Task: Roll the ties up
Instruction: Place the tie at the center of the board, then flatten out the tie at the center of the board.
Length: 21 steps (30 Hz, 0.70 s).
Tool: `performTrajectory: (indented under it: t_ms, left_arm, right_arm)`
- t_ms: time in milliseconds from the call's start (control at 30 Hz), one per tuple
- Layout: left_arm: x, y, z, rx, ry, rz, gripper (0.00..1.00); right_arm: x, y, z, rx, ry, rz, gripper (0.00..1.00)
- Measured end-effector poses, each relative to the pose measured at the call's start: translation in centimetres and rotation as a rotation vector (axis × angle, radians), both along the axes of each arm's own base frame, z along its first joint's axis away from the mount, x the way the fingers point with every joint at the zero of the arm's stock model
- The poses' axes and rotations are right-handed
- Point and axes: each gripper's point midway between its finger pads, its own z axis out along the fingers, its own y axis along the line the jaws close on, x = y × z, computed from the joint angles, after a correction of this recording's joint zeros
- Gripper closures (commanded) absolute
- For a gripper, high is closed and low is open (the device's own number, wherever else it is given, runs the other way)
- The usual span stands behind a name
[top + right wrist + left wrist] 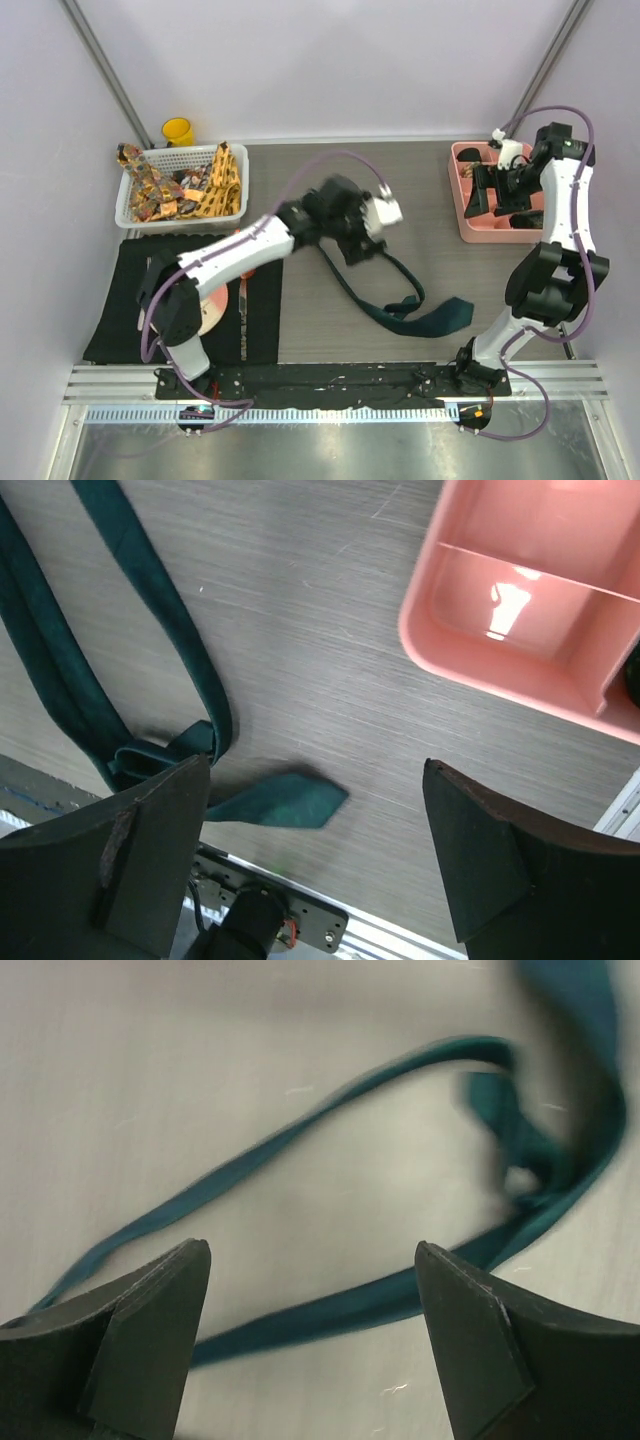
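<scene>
Snack packets [215, 185] fill the white basket [180, 224] at upper left. Mid-frame, the left gripper [312, 1260] hangs wide open, empty, over the dark teal tie [445, 317], which sprawls looped (not straight) on the surface [320, 330]. At upper right the right gripper [315, 780] gapes empty. Rolling those tangled loops risks a lopsided, slipping coil.

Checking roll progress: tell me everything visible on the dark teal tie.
The dark teal tie is plain, soft-looking fabric, long and narrow, widening to a pointed end at the right. It lies unrolled on the table in a loose loop that folds over itself near the wide end. Its thin part runs under the left gripper, whose jaws stand open above it, gripping nothing. Only the table appears to touch it.
</scene>
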Motion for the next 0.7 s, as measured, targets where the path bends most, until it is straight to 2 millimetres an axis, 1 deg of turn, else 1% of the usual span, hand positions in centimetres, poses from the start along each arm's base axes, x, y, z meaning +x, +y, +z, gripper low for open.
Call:
performTrajectory:
  t_ms: [33,67,133,200,233,300,333,367,400,467,533,633,700]
  left_arm:
    - [1.8,1.4,0.9,-0.024,0.017,0.037,0.14]
    - [3.7,2.8,2.1,-0.048,0.025,0.074,0.16]
    - [7.3,5.4,4.4,-0.099,0.022,0.142,0.17]
    - [9.7,7.4,5.8,-0.128,0.01,0.186,0.17]
    - [10.7,8.3,6.2,-0.134,0.005,0.2,0.17]
    - [12.2,9.2,5.7,-0.124,0.005,0.217,0.17]
    - [13.0,9.4,5.0,-0.11,0.013,0.224,0.17]
    - [13.8,9.3,4.0,-0.088,0.026,0.23,0.16]
    - [14.8,9.1,2.9,-0.07,0.038,0.237,0.16]
    - [16.9,8.9,0.1,-0.026,0.077,0.264,0.16]
    - [18.3,8.8,-2.8,0.014,0.117,0.287,0.15]
    - [19.7,9.3,-6.6,0.07,0.186,0.33,0.13]
    - [20.1,9.9,-8.1,0.1,0.218,0.352,0.11]
  right_arm:
    - [-0.2,0.4,-0.2,-0.001,0.008,0.019,0.13]
    - [-0.2,1.0,-0.4,-0.002,0.015,0.041,0.17]
    - [-0.6,2.6,-1.6,-0.01,0.043,0.096,0.2]
    - [-1.2,4.4,-3.0,-0.017,0.083,0.157,0.22]
    - [-1.7,5.7,-4.0,-0.027,0.11,0.202,0.22]
    - [-2.8,7.1,-5.6,-0.04,0.155,0.262,0.24]
    - [-3.5,7.9,-6.4,-0.044,0.18,0.297,0.24]
    - [-4.4,8.3,-7.1,-0.046,0.208,0.327,0.24]
    - [-5.1,8.5,-7.7,-0.049,0.229,0.353,0.24]
    - [-6.5,8.2,-8.6,-0.058,0.26,0.393,0.22]
    - [-7.9,7.9,-9.2,-0.068,0.273,0.438,0.2]
    - [-11.1,7.7,-9.6,-0.098,0.285,0.522,0.19]
    - [-13.0,8.0,-9.9,-0.125,0.287,0.595,0.19]
